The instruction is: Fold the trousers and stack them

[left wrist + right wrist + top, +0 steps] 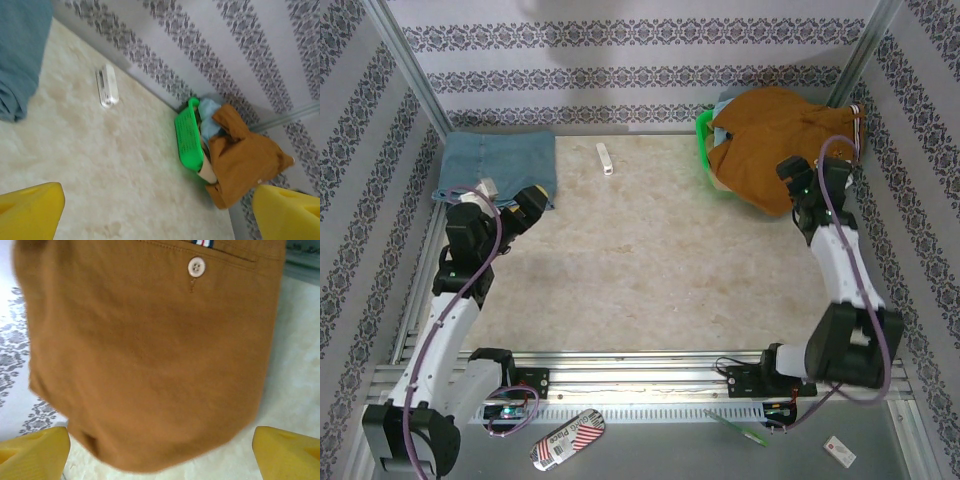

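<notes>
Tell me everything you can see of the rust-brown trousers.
The rust-brown cotton-looking trousers lie unfolded, bunched in a heap over the green plastic basket in the far right corner, drooping onto the tabletop. A pale button, a slit pocket and a striped tag show. The open right gripper faces the cloth, gripping nothing.

I can read no text with certainty. At the bottom left of the overhead view, a red-and-white striped packet [568,438] carries dark lettering, too small and tilted for me to read.
</notes>
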### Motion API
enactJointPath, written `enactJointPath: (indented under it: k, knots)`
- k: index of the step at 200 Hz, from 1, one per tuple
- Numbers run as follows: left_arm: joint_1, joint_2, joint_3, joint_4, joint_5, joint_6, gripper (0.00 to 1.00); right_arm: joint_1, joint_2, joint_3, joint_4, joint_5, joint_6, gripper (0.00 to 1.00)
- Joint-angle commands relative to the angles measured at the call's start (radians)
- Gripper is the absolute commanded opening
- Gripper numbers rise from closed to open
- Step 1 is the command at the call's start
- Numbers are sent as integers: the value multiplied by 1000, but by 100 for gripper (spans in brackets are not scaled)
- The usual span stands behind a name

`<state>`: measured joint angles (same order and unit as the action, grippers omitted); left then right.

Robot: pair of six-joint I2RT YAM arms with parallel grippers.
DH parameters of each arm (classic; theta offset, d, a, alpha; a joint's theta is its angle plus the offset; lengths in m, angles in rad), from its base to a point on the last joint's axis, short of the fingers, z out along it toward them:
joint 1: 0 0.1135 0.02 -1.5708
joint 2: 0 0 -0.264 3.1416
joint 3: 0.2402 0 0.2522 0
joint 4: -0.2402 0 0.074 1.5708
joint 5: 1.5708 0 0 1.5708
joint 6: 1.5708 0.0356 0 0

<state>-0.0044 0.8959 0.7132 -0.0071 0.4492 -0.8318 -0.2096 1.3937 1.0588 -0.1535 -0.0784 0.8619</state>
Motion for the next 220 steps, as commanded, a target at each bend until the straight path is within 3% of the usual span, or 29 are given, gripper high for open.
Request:
enactJointPath:
  k: [1,45,62,85,102,125,220]
  knots:
    - [5,40,6,64,132,-29,96,12,130,132,-6,-45,26,95]
    - [0,103,6,80,186,-29,95,36,349,366,-51,-8,10,98]
    - [-2,120,13,77,187,-26,95,36,430,465,-113,-13,2,88]
    - [-2,145,34,69,195,-29,95,35,480,535,-146,-38,-3,53]
    - [-3,169,59,61,203,-28,94,40,461,525,-129,-33,-7,22]
    - [-3,202,96,57,224,-29,92,62,409,521,-137,-3,-43,2]
    - [-20,225,142,53,218,-43,88,269,169,549,-201,159,-236,0]
